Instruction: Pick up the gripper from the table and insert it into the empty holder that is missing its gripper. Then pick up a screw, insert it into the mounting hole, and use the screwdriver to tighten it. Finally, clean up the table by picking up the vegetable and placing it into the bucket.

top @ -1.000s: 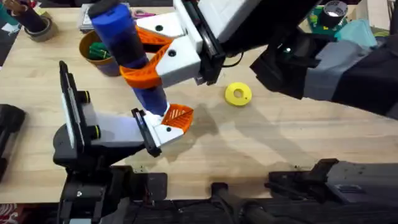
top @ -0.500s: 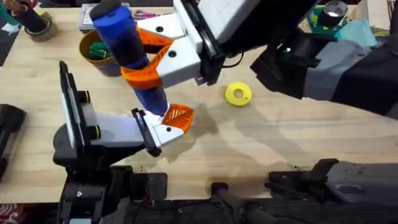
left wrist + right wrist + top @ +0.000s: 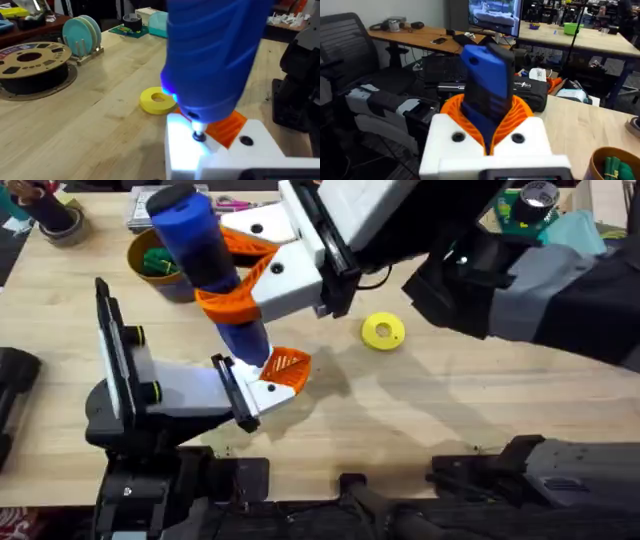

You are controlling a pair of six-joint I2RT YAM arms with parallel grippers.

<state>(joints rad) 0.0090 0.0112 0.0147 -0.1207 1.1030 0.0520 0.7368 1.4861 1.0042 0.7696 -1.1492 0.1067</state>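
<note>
1. My right gripper (image 3: 240, 298) is clamped on the screwdriver (image 3: 205, 255) — the orange pads (image 3: 517, 117) press its blue body from both sides, and the tool passes straight through between my jaws.
2. The relation that matters: the long axis of the screwdriver runs from my right jaws down to the holder (image 3: 258, 394), a little tilted, and in the left wrist view its thin bit (image 3: 199, 135) meets the white block from above, at the mounting hole as far as I can judge. I cannot see the screw itself.
3. The holder is on the end of my left arm, directly below my right jaws. The gripper (image 3: 288, 369) already sits on it, just beside the bit. My left jaws are shut.
4. I judge this is the tightening step — the tool must stay in line with the hole, so my right arm, the one that holds it, does the work and the left one only keeps the block quiet.
5. Around: a flat yellow ring (image 3: 382, 331) lies on the table (image 3: 420, 410), apart from my right jaws on the far side of the holder. The bucket (image 3: 150, 255) stands behind the screwdriver, with green pieces inside.
6. Nothing stands between the bit and the block.
</note>
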